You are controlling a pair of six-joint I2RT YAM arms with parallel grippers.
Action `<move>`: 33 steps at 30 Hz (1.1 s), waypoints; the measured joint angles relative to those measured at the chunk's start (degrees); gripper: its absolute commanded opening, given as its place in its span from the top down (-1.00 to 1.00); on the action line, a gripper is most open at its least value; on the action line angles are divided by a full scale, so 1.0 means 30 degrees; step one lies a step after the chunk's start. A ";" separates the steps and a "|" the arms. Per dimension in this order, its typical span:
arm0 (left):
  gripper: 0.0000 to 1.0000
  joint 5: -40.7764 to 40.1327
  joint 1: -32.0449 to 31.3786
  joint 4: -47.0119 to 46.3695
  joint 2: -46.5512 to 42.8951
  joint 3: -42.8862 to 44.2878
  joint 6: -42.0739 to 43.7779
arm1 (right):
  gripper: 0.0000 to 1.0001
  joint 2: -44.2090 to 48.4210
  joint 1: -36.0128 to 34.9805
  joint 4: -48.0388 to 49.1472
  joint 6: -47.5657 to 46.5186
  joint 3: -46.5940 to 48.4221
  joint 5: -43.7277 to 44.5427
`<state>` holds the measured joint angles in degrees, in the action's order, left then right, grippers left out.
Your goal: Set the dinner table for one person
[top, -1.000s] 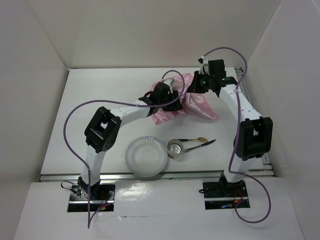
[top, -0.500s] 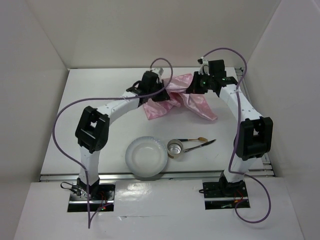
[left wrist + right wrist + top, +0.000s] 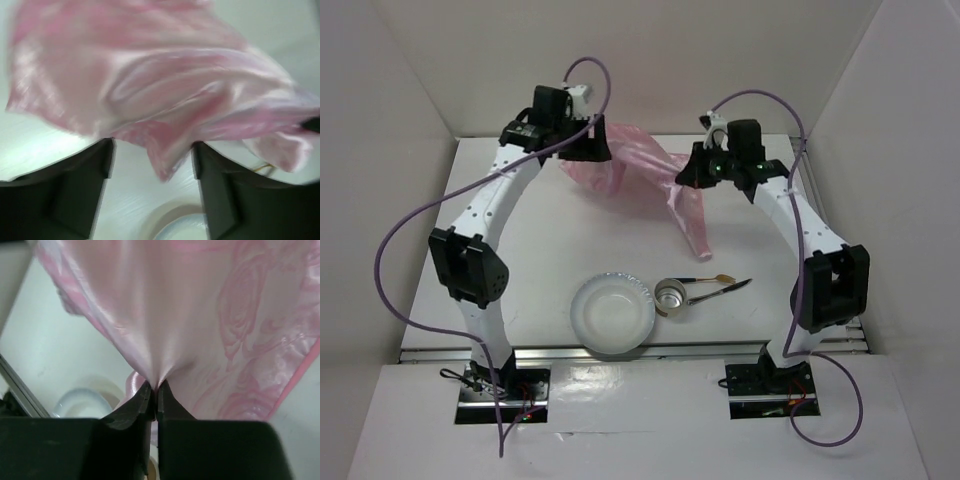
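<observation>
The dinner table [image 3: 520,255] now has the pink mat [image 3: 640,165] lifted and stretched over its far side: within the last second the left gripper [image 3: 588,148] swung from centre up and left to over the far edge, pulling the mat out of its bunch, while the right gripper [image 3: 155,390] stays pinched tight on a fold. The left wrist view shows its fingers [image 3: 100,170] apart, with the mat edge between them and not visibly clamped, so it may be releasing. The mat is still not flat, and the plate [image 3: 612,313], cup [image 3: 670,297] and cutlery [image 3: 720,285] wait near the front.
</observation>
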<state>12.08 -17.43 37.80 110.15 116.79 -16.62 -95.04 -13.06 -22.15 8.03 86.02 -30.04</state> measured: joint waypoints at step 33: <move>-0.75 -0.1982 0.4065 -0.0051 -0.2863 -1.5278 -0.7242 | -0.38 0.3293 0.5952 -0.3286 0.9967 -1.0659 0.7359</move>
<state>6.13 -5.23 37.65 101.56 70.96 -38.35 -85.17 4.80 -32.01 37.93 54.04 -7.97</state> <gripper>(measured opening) 0.873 0.683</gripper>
